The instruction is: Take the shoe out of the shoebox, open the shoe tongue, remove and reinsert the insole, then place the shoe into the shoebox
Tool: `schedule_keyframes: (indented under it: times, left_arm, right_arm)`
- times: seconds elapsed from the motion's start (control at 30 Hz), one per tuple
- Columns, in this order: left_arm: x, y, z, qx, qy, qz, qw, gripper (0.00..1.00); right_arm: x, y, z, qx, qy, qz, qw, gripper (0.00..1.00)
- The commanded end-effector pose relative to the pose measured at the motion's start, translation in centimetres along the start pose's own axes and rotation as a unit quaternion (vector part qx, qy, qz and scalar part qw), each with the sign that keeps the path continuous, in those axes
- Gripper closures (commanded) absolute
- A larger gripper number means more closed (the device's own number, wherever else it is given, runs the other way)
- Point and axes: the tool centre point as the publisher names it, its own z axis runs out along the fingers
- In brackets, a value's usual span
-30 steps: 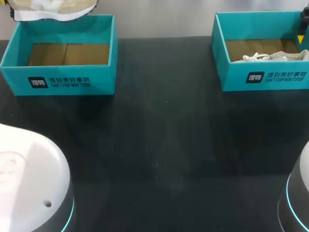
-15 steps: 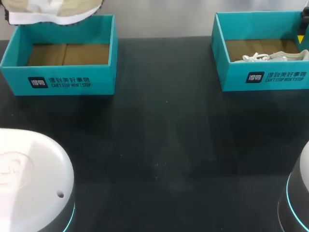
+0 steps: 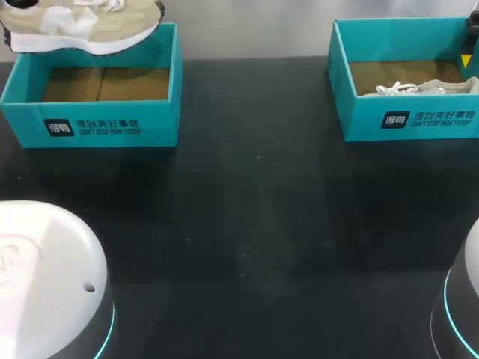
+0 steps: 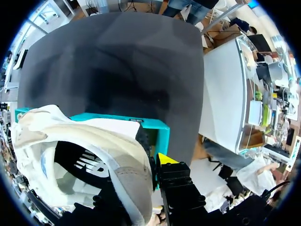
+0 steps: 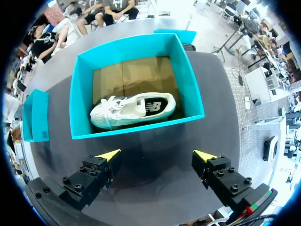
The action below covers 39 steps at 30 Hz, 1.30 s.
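Beige shoe [image 3: 82, 26] hangs clear above left shoebox [image 3: 112, 127], apparently pinched by left gripper [image 4: 151, 165] (one finger hidden), so tongue, insole and return remain; right gripper [image 5: 155, 162] gapes wide, empty, above a boxed white shoe [image 5: 134, 110].

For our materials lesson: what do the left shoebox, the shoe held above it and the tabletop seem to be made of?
Left shoebox: likely cardboard, matte teal outside, bare brown floor. Held shoe: beige fabric or suede-like upper, white foam-like sole, probably. Tabletop: dark matte surface, faint sheen; material unclear.
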Motion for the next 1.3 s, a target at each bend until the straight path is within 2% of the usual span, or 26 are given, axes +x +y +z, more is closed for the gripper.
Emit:
schedule_keyframes:
  times: [0.03,0.2,0.37,0.6,1.03,1.3]
  left_arm:
    - [-3.1,-5.2,-0.4,-0.062,0.018,0.008,0.998,1.00]
    - [-5.3,-8.2,0.3,-0.060,0.011,-0.002,0.998,1.00]
    - [-7.1,-10.3,1.6,-0.034,-0.019,0.001,0.999,1.00]
    - [-12.3,-16.1,2.6,-0.019,-0.027,0.045,0.998,1.00]
    - [-12.3,-16.1,2.6,-0.019,-0.027,0.045,0.998,1.00]
    - [-19.5,-23.4,4.4,-0.024,-0.042,0.085,0.995,1.00]
  right_arm:
    - [0.0,0.0,0.0,0.000,0.000,0.000,1.000,0.00]
    - [0.0,0.0,0.0,0.000,0.000,0.000,1.000,0.00]
    - [0.0,0.0,0.0,0.000,0.000,0.000,1.000,0.00]
    - [0.0,0.0,0.0,0.000,0.000,0.000,1.000,0.00]
    - [0.0,0.0,0.0,0.000,0.000,0.000,1.000,0.00]
    - [0.0,0.0,0.0,0.000,0.000,0.000,1.000,0.00]
